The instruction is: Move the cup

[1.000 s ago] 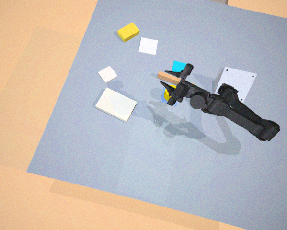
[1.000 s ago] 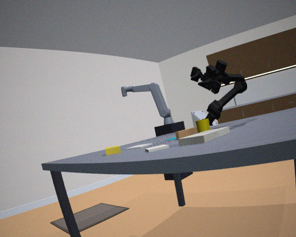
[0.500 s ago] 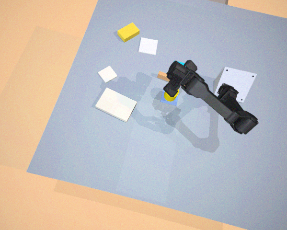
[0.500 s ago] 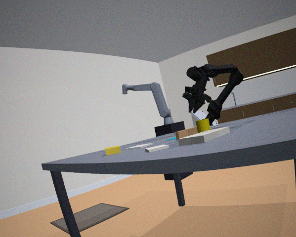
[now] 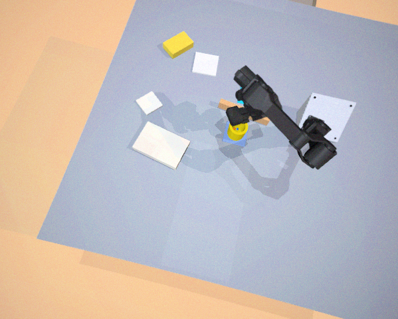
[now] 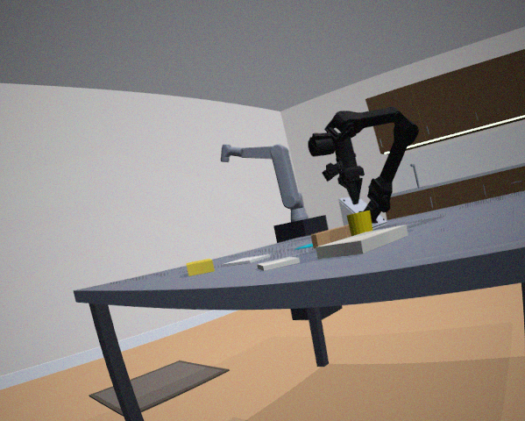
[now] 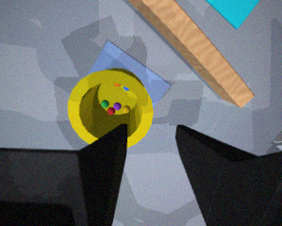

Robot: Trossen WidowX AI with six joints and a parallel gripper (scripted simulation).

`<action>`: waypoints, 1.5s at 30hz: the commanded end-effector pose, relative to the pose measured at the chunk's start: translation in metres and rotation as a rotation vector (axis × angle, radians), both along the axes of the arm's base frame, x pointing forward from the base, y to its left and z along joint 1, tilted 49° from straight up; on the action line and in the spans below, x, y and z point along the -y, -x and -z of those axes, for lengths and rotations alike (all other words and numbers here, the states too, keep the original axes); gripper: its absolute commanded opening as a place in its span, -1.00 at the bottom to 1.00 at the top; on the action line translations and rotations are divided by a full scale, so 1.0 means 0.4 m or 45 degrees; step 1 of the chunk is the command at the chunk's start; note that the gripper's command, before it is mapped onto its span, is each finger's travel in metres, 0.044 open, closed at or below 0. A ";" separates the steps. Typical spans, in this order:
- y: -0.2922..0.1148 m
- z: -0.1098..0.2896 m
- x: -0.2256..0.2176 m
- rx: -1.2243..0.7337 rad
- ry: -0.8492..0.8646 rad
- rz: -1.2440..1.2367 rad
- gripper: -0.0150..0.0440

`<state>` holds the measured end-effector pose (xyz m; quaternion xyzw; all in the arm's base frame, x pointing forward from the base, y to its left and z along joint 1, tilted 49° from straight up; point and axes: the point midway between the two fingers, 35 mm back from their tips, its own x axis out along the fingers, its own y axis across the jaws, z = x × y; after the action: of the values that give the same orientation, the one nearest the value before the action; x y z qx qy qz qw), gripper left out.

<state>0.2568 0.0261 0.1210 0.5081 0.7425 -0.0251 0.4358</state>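
Note:
A yellow cup stands upright on a blue pad. Several coloured marbles lie in its bottom. The other pad, a cyan pad, lies beyond a wooden block and is mostly hidden under the arm in the top view. My gripper points down just above the cup's rim. Its fingers stand partly apart with nothing between them. In the wrist view one fingertip overlaps the cup's near rim.
A large white slab lies left of the cup. A small white tile, another white tile and a yellow block lie farther off. The arm's white base stands to the right.

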 end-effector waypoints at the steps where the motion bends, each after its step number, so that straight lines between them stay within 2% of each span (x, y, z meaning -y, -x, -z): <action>1: -0.005 0.000 -0.002 -0.017 -0.013 0.013 0.07; 45: 0.013 0.104 -0.118 -0.016 -0.017 0.013 0.07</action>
<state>0.2537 0.0710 0.0794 0.5125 0.7425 -0.0264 0.4305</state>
